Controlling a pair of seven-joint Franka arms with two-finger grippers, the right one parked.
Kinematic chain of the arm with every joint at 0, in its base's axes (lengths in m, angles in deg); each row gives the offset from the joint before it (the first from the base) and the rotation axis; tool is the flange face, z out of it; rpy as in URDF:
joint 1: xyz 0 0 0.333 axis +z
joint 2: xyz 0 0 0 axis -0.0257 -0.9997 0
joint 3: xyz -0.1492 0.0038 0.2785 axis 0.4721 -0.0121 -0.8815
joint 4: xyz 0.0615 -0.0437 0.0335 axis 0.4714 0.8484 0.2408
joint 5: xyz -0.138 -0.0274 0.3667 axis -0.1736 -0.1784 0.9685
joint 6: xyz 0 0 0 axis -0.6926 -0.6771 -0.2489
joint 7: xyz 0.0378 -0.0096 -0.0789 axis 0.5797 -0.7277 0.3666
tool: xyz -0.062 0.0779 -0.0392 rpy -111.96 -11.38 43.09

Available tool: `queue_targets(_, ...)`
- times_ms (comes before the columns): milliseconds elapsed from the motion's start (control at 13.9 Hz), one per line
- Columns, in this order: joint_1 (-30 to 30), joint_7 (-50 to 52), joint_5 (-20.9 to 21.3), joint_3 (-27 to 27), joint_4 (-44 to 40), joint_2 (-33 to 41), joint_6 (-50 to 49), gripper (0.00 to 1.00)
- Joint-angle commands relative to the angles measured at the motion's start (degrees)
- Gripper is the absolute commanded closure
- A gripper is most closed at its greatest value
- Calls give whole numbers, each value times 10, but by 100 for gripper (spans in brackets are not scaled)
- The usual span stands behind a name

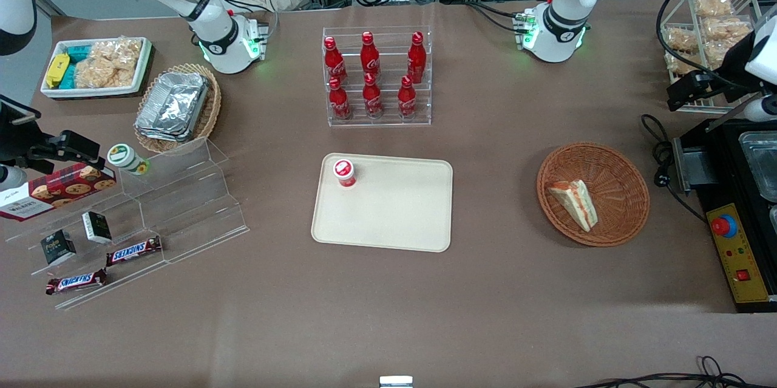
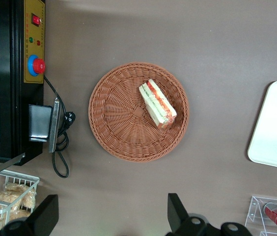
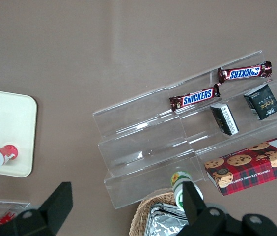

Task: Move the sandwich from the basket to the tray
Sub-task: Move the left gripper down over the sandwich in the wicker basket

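Note:
The sandwich [image 1: 575, 201] [image 2: 157, 104], a pale bread wedge with orange-red and green layers, lies on its side in the round reddish-brown wicker basket [image 1: 631, 163] [image 2: 114, 113]. The beige tray [image 1: 394, 212] [image 2: 276, 128] lies flat at the table's middle, with a small red can [image 1: 344, 172] standing in one corner of it. My gripper [image 1: 689, 91] [image 2: 110, 216] hangs high over the working arm's end of the table, farther from the front camera than the basket. It is open and holds nothing; both black fingers [image 2: 175, 211] are well apart from the basket.
A black machine with a yellow control panel and red button [image 1: 737, 254] stands beside the basket, its cable [image 1: 658, 151] looping on the table. A wire bin of bagged snacks [image 1: 707, 23] and a rack of red bottles [image 1: 376, 75] stand farther back.

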Motion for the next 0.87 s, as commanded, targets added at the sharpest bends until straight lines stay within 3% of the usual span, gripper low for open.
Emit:
queue_targets(0, 7, -9, -14, 3, 8, 10, 2, 0)
queue_targets(433, 6, 10, -26, 4, 4, -41, 13, 0)
queue_targets(794, -3, 131, -29, 9, 9, -135, 89, 0)
